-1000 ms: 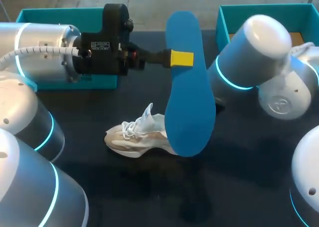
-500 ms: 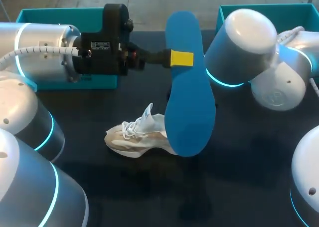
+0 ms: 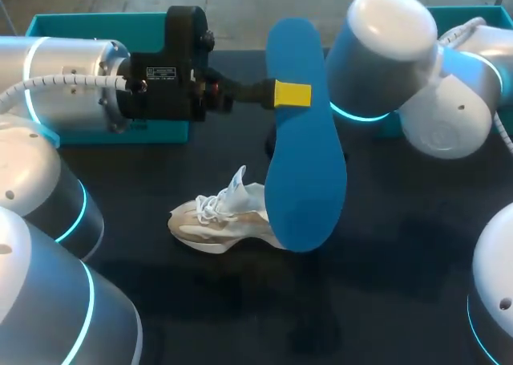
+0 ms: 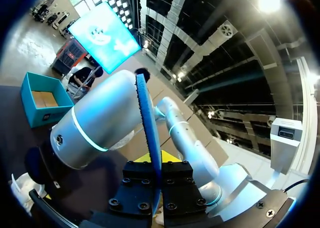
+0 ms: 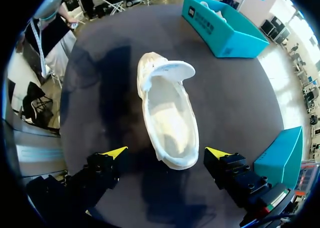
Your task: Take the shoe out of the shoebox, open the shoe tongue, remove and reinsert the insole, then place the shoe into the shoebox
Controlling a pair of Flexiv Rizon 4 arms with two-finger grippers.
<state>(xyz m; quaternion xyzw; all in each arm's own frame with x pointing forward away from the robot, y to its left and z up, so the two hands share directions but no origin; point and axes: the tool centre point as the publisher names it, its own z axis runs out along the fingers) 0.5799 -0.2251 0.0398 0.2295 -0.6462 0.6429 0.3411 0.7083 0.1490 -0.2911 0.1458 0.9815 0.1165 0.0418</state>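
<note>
A white and beige shoe (image 3: pixel 220 216) rests on the dark table near the middle, its tongue pulled up. My left gripper (image 3: pixel 292 95) is shut on a blue insole (image 3: pixel 304 156), held up above the shoe's heel end. In the left wrist view the insole (image 4: pixel 149 133) stands edge-on, clamped in the gripper (image 4: pixel 156 175). My right gripper (image 5: pixel 166 152) hovers open over the shoe (image 5: pixel 170 112), its heel lying between the yellow tips and the empty inside showing. In the head view the insole and right arm (image 3: pixel 385 52) hide that gripper.
A teal shoebox (image 3: pixel 96 24) stands at the back left behind my left arm, and another teal box (image 3: pixel 481 16) at the back right is partly covered by my right arm. The table's front half holds only the arms' shadows.
My right arm's big joint has swung left and back, closer to the insole and over the right box. The left arm, insole and shoe have stayed put.
</note>
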